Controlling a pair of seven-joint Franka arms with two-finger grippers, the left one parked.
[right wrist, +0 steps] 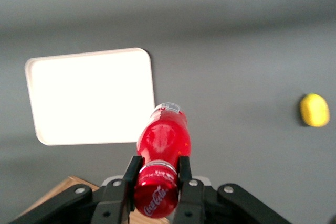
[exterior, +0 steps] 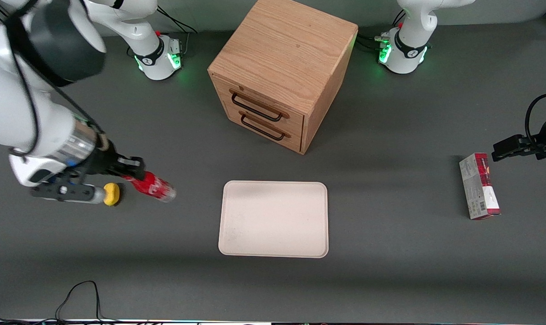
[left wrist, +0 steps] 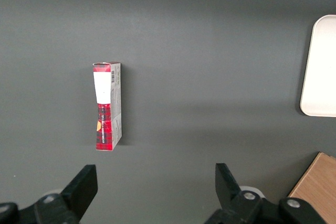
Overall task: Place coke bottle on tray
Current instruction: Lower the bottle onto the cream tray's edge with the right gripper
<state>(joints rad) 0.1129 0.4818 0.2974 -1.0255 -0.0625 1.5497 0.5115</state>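
1. The gripper [exterior: 129, 168] hangs above the table [exterior: 390, 271] at the working arm's end, roughly midway between the edge nearest the front camera and the edge where the arm bases stand.
2. Its two fingers [right wrist: 131, 174] are clenched on the neck of the coke bottle [exterior: 153, 185], just under the red cap; in the wrist view the cap sits between the black fingers and the bottle body sticks out past them.
3. The bottle is held tilted, cap at the gripper and clear base pointing toward the tray [exterior: 274, 219]. It does not yet reach the tray; a strip of bare table lies between them in the front view.
4. The tray lies flat near the middle of the tabletop, closer to the front camera's edge than the wooden drawer box [exterior: 284, 72]. Nothing rests on it.
5. The drawer box stands toward the edge with the arm bases, its two drawers shut, handles facing the tray.
6. A small yellow object [exterior: 111, 194] lies on the table just beside the bottle, at the working arm's end.
7. A red-and-grey carton [exterior: 479, 186] lies toward the parked arm's end of the table, well apart from the tray.
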